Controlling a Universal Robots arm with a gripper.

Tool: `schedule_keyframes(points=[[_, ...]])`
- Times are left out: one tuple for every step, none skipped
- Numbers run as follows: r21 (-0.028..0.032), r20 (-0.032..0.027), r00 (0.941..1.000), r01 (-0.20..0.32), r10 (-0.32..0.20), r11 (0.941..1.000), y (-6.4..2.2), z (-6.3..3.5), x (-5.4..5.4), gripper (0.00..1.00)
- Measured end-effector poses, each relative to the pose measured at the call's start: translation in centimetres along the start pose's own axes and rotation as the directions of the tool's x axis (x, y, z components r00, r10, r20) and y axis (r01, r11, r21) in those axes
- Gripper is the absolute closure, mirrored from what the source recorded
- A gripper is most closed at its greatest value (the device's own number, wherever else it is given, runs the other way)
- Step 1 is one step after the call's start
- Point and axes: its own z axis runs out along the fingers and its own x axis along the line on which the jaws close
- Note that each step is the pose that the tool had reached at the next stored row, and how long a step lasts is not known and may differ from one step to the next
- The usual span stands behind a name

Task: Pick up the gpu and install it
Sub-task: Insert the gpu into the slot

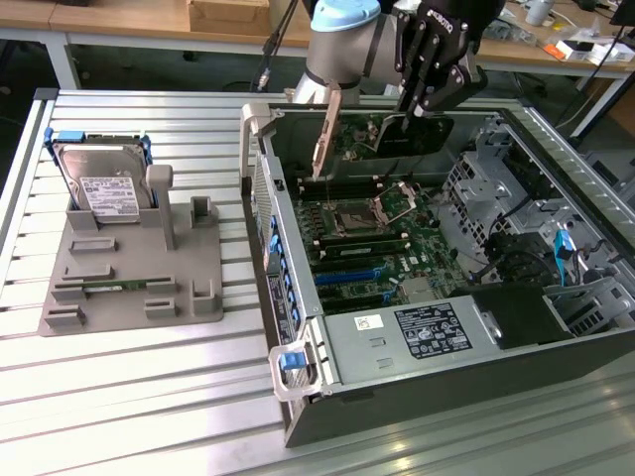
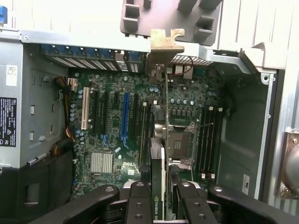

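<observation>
Green card held on its edge above the open computer case, not yet seated.

Black gripper (image 1: 429, 94) has its fingers (image 2: 140, 205) closed part way on the gpu (image 1: 392, 134), which hangs under it with the long axis running across the case, toward the rear wall. The tan bracket (image 2: 166, 39) is at the far end from the fingers, near the rear slot openings (image 2: 88, 56). In the wrist view the gpu's thin edge passes over the processor socket (image 2: 180, 147), and the blue expansion slot (image 2: 124, 116) lies to one side of it on the motherboard (image 1: 382, 248), so the card is beside the slot and not over it. White letters on the card's edge between the fingers seem to start with "NVIDIA". A white label on the power supply (image 1: 432, 332) has writing too small to read. The hard drive (image 1: 104, 188) stands in the grey holder (image 1: 129, 278), well apart at the exterior view's left.
</observation>
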Motion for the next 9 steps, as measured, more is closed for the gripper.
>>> schedule_keyframes(points=[[0.0001,-0.0004,1.0,-0.004,0.004,1.0,-0.08,0.06,0.05,0.74],[0.0002,-0.0012,1.0,-0.008,0.008,1.0,-0.24,0.12,0.1,0.74],[0.0003,-0.0017,1.0,-0.01,0.01,1.0,-0.33,0.16,0.12,0.74],[0.0001,-0.0029,0.9999,-0.013,0.013,0.9999,-0.44,0.21,0.15,0.74],[0.0002,-0.0035,0.9999,-0.015,0.015,0.9999,-0.52,0.26,0.18,0.74],[0.0003,-0.0038,0.9999,-0.016,0.016,0.9999,-0.56,0.28,0.2,0.74],[0.0003,-0.004,0.9998,-0.018,0.018,0.9998,-0.64,0.33,0.22,0.74],[0.0003,-0.0041,0.9998,-0.019,0.019,0.9998,-0.71,0.38,0.25,0.74],[0.0003,-0.0041,0.9998,-0.019,0.019,0.9998,-0.81,0.45,0.27,0.74]])
